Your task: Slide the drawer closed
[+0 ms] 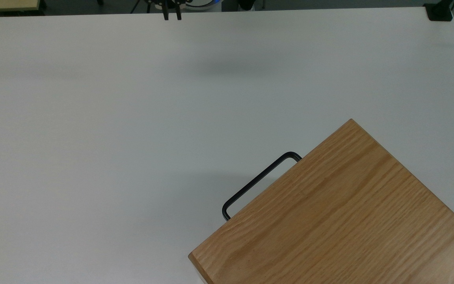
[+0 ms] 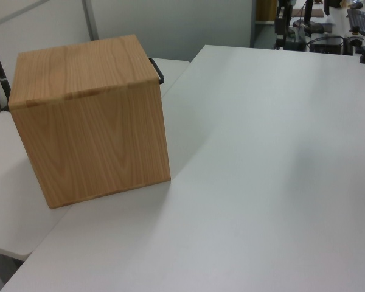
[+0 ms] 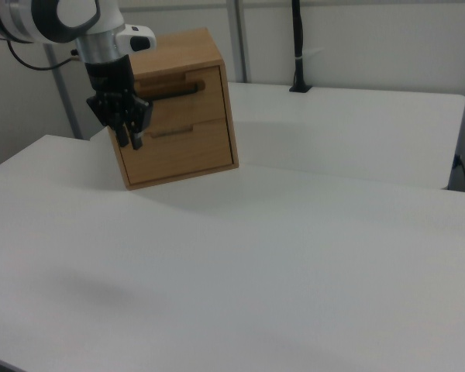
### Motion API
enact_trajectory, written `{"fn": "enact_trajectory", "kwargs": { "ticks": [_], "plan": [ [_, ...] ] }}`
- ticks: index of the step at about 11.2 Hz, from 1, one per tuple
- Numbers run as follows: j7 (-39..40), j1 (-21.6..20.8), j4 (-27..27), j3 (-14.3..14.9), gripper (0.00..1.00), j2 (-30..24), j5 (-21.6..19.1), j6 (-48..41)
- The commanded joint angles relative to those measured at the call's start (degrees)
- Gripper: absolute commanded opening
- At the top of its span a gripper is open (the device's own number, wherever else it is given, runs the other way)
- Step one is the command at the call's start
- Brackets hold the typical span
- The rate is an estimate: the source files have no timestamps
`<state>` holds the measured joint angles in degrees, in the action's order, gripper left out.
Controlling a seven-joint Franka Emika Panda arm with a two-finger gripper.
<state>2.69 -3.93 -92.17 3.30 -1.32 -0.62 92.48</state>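
Observation:
An oak-grain cabinet stands at the top view's lower right. The drawer's thin black handle juts out past its top edge. In the right view the cabinet shows two drawer fronts, both flush with its body, and the upper drawer's black bar handle runs across its front. My gripper hangs from the white arm at the right view's upper left, in front of the cabinet's left edge as that camera sees it. In the top view, the gripper's tip pokes in at the table's far edge, far from the handle.
The white table spreads wide around the cabinet. A black clamp sits at its far right corner in the top view. In the left view the cabinet stands at the left, with desks and equipment beyond the table.

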Motion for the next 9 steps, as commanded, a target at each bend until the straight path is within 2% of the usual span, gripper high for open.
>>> {"fn": "enact_trajectory", "kwargs": {
  "ticks": [1, 4, 9],
  "plan": [
    [-0.9, -0.5, -1.5, 0.3, 1.0, -0.2, 1.6, 2.3],
    [-0.8, 0.6, -1.7, 0.7, 1.0, 0.1, 1.6, 4.3],
    [-1.4, 0.1, -1.7, 0.7, 1.0, 0.4, 3.3, 4.2]
  ]
}}
